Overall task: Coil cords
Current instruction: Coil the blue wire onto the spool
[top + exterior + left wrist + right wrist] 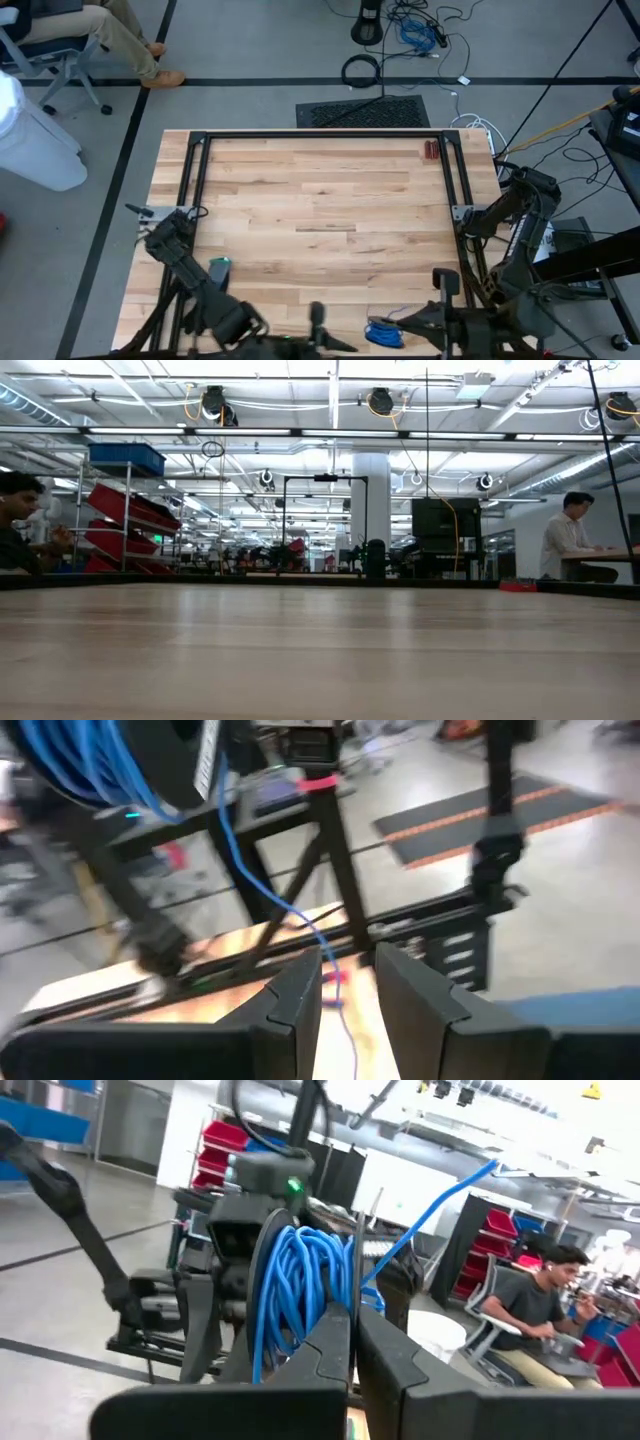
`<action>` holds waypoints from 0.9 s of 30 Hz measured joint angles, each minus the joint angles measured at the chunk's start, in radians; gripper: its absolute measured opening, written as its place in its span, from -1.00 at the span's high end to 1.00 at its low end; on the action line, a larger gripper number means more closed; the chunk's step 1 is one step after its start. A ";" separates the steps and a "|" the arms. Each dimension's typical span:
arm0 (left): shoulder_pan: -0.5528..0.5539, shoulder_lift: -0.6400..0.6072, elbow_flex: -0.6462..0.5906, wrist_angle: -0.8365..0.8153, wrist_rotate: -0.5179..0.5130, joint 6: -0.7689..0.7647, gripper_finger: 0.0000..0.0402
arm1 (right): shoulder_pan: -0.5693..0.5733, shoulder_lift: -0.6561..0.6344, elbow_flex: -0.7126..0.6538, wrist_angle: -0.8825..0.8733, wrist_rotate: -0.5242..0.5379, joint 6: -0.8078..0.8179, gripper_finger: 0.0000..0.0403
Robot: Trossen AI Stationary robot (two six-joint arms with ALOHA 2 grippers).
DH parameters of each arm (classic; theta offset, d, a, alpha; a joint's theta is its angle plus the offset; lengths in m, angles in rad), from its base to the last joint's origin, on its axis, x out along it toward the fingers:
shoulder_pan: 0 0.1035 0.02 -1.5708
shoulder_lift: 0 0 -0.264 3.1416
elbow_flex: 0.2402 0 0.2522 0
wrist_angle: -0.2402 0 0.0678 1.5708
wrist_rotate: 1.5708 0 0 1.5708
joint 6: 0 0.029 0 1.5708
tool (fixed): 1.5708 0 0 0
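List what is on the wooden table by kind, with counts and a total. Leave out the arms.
Small dark red object, far right corner, too small to identify: 1
Total: 1

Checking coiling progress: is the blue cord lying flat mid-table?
No: the blue cord is bunched above the table's near edge, held by the right gripper.

Bright overhead ceiling lights (380,402); heavy motion blur in left wrist view
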 joint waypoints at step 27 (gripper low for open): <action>0.135 0.215 0.000 0.515 0.173 -0.001 0.07 | 0.071 0.001 0.000 0.081 0.007 -0.098 1.00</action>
